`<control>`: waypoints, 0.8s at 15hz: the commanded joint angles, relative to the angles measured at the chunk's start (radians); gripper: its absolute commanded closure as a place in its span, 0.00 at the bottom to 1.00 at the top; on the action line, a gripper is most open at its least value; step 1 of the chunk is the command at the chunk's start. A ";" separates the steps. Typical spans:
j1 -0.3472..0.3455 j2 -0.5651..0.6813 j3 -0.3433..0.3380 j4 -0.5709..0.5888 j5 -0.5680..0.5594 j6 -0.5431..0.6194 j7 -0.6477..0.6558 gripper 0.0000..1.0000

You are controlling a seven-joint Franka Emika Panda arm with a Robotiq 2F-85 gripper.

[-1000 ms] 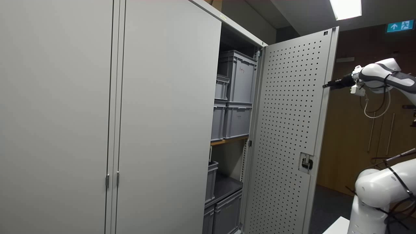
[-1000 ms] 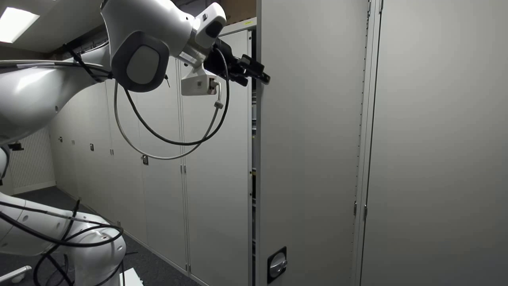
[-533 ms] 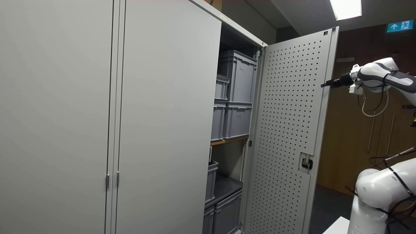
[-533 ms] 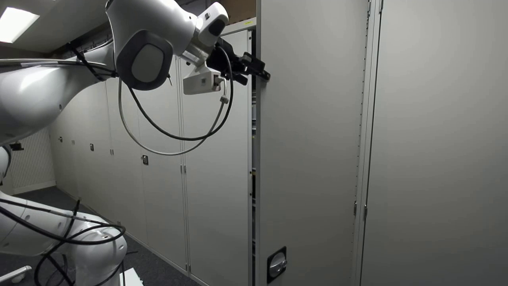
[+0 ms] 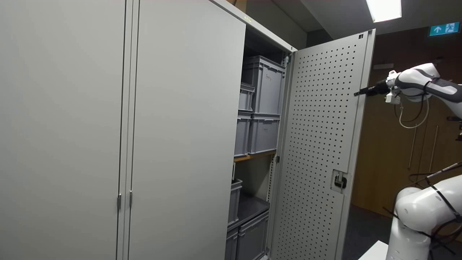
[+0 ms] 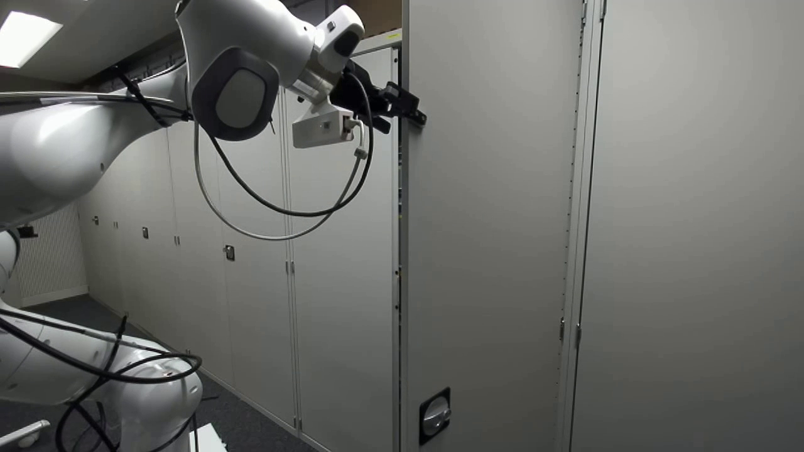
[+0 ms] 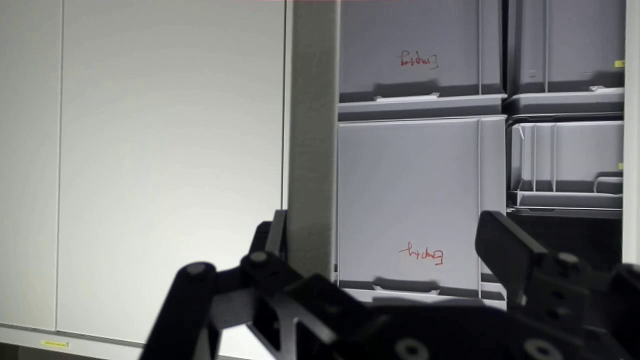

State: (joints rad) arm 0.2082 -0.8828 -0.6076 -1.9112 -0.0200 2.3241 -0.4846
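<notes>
Gripper (image 7: 385, 225) stands wide, gripping nothing, its fingers on either side of the free edge (image 7: 312, 140) of a cabinet door (image 5: 314, 137): one close beside it toward the outer face, the other well clear on the inner side. Perhaps the closer finger touches the metal; the wrist view does not settle that. Judged from how things stand, bringing the edge between the fingers is done, and no clamp on it is made. The door is swung well out from the cabinet (image 5: 269, 33), neither shut nor folded right back, so it has travel left either way. Inside sit stacked grey boxes (image 7: 410, 175), at least two marked "Empty" in red, the writing inverted in the wrist view. In an exterior view a closed neighbouring door (image 5: 187, 126) hides part of the stacks, and the bottom boxes are cut off. The arm (image 6: 251, 31) runs out of frame in both exterior views.
</notes>
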 commanded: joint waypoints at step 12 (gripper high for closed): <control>0.053 0.026 0.066 0.035 0.054 0.015 -0.044 0.00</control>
State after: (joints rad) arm 0.2369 -0.8821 -0.5522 -1.9111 -0.0100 2.3241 -0.4848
